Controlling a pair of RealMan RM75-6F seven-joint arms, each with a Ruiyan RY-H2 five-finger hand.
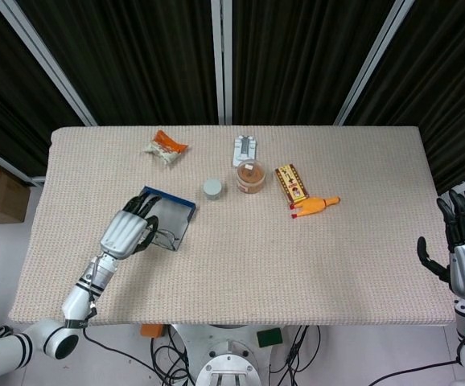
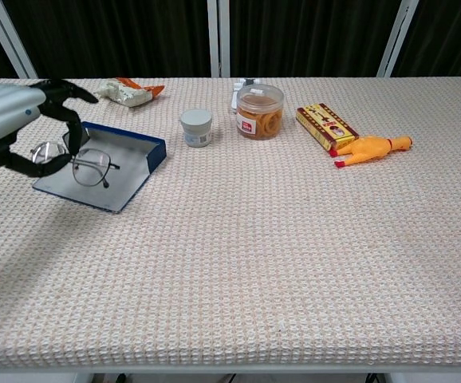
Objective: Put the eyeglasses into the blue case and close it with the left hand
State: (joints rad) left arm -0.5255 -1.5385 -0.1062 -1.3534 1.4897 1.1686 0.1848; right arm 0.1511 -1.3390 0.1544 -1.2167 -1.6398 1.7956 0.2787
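Observation:
The blue case [image 1: 178,215] [image 2: 139,152] lies open on the table's left side, grey inside with a blue raised rim. My left hand [image 1: 128,231] [image 2: 23,124] hovers over it and holds the thin-framed eyeglasses [image 1: 162,238] [image 2: 87,163] lifted above the case's grey interior. My right hand [image 1: 463,241] stays off the table's right edge, fingers spread and holding nothing; the chest view does not show it.
A snack packet [image 1: 166,148], a small grey jar [image 1: 213,188], a clear tub of brown rings [image 1: 250,176], a white object [image 1: 244,149], a flat yellow-red box [image 1: 291,183] and a yellow rubber chicken [image 1: 316,207] lie across the far half of the table [image 1: 297,265].

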